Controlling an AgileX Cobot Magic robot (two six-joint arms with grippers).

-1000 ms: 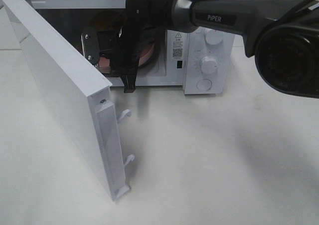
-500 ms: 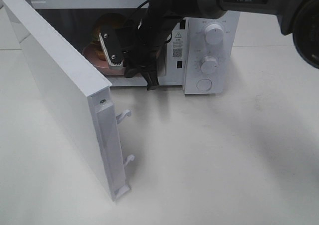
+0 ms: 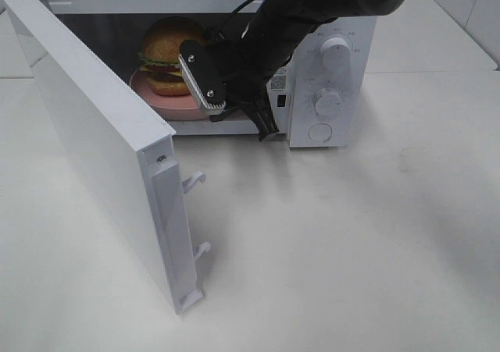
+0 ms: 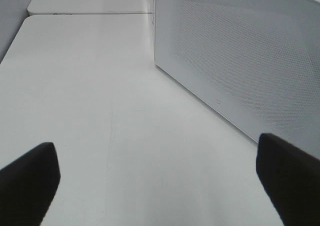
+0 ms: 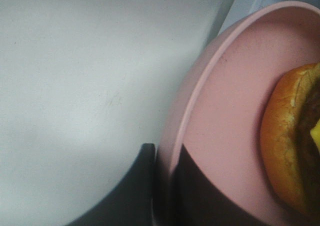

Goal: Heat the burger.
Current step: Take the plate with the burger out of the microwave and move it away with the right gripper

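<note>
The burger [image 3: 168, 51] stands on a round pink plate [image 3: 164, 102] inside the open microwave [image 3: 328, 63], near the front of the cavity. My right gripper [image 3: 223, 112] reaches in from the right and is shut on the plate's rim. In the right wrist view its dark fingers [image 5: 200, 201] pinch the pink rim [image 5: 192, 95], my gripper [image 5: 165, 168] closed over it, and the bun's edge [image 5: 285, 146] shows beside it. My left gripper [image 4: 157, 178] hangs open over the table beside the microwave door's outer face [image 4: 240, 50], holding nothing.
The microwave door [image 3: 94, 133] swings wide toward the front left, with two white latch hooks [image 3: 195, 182] on its edge. The control panel with two knobs [image 3: 334, 51] is right of the cavity. White tabletop [image 3: 351, 235] spreads in front.
My right arm has swung to the right across the exterior view, uncovering the burger and plate in the cavity. The gripper has moved right to the plate's rim and is now shut on it. The left gripper has not moved.
</note>
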